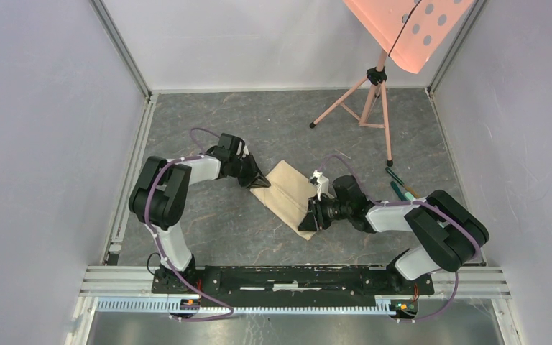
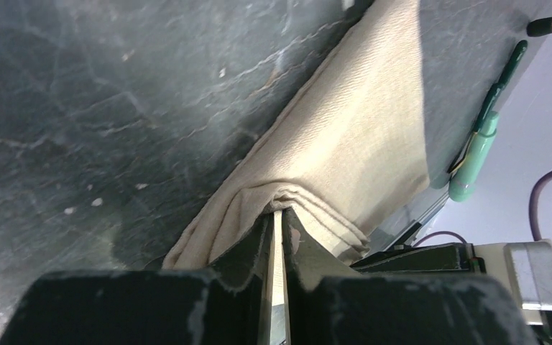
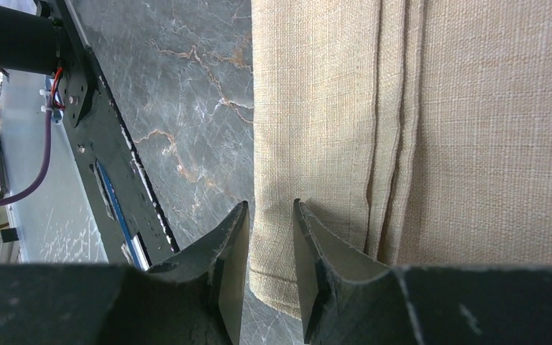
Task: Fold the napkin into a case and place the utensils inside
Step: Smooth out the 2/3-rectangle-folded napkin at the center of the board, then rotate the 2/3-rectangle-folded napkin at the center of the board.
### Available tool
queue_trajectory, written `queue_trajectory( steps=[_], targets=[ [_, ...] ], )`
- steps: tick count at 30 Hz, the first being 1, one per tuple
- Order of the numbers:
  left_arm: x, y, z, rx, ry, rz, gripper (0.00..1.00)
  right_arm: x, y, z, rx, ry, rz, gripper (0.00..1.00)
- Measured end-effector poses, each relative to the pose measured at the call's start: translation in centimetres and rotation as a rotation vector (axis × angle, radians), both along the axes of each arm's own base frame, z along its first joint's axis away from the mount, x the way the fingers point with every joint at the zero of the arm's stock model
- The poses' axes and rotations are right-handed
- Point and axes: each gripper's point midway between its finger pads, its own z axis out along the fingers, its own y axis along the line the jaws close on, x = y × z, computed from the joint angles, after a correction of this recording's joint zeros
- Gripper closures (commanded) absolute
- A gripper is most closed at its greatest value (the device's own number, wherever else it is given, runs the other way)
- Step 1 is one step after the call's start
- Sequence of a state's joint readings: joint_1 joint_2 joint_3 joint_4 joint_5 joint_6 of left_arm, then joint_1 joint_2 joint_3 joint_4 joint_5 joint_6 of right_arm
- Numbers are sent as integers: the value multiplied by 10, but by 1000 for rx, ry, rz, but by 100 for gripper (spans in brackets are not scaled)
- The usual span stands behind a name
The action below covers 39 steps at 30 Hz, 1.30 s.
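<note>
- When it is viewed from above, the napkin (image 1: 290, 192) is found at mid-table (image 1: 215, 223), with its long axis set diagonally from far-left to near-right.
- Plain beige weave is shown, folded into stacked layers with parallel edges.
- Its far-left end is pinched by the left gripper (image 2: 276, 226), which is pressed together on a bunched fold.
- Its near-right edge is straddled by the right gripper (image 3: 269, 230), jaws parted.
- A mint-green cylinder (image 2: 476, 162) and a pink tripod (image 1: 363, 100) are located well apart, to the right.

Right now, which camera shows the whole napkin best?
The top external view: it shows nearly the whole folded napkin, outline and all. The left wrist view shows only a bunched end pinched in the left pincer; the right wrist view shows one edge and its fold lines, close up.
</note>
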State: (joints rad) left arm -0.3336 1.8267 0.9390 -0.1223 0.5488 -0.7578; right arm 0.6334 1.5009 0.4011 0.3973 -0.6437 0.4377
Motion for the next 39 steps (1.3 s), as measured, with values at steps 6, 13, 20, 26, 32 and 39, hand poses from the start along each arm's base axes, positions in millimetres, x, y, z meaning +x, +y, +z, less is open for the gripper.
queue_trajectory(
  steps=[6, 13, 20, 26, 32, 39],
  targets=[
    [9, -4, 5, -6, -24, -1, 77, -1, 0, 0, 9, -8, 0, 65],
    [10, -4, -2, -5, -4, -4, 62, -1, 0, -1, 7, -13, 3, 62],
    [6, -4, 27, 6, -58, -15, 47, 10, 5, 22, -2, -53, 17, 56],
    [2, -3, 67, -32, -169, -12, 49, 6, 17, 35, 41, -69, 55, 57],
    [-12, 4, 19, 11, -68, -8, 51, -16, 3, 7, 9, -7, 41, 58],
    [-10, 2, 3, 12, -22, -5, 49, -24, -3, -1, 41, -41, 16, 58]
  ],
)
